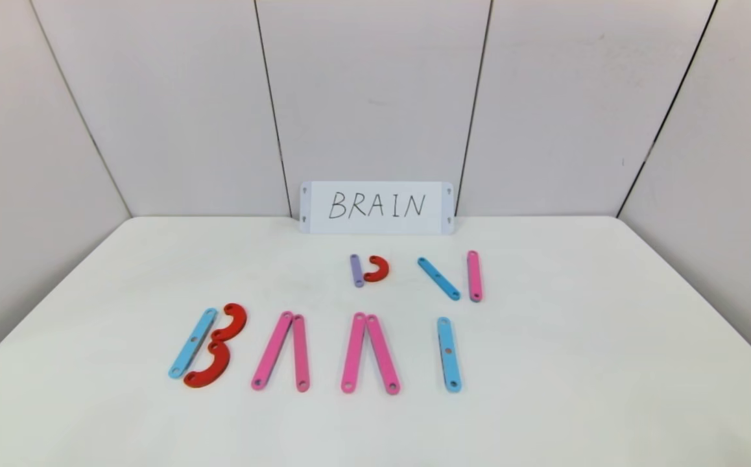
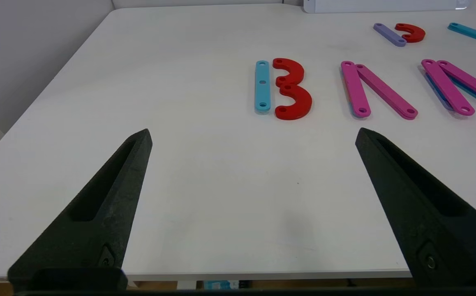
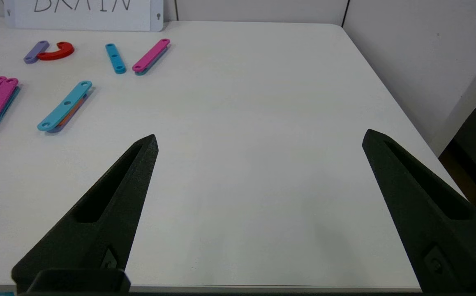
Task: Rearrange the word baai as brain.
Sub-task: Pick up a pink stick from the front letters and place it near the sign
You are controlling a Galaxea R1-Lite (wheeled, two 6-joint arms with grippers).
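Four letters point(image 1: 314, 350) were found laid out near the table's point(image 1: 609, 363) middle, spare pieces point(image 1: 414, 275) behind them. The left gripper point(image 2: 253, 135) and right gripper point(image 3: 260, 137) were held wide, empty. Neighbouring bars could be knocked askew, being closely set.

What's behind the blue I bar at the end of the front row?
Behind the blue I bar lie a slanted blue bar and an upright pink bar, apart from it; farther back stands the BRAIN card. The pink bar covers another bar.
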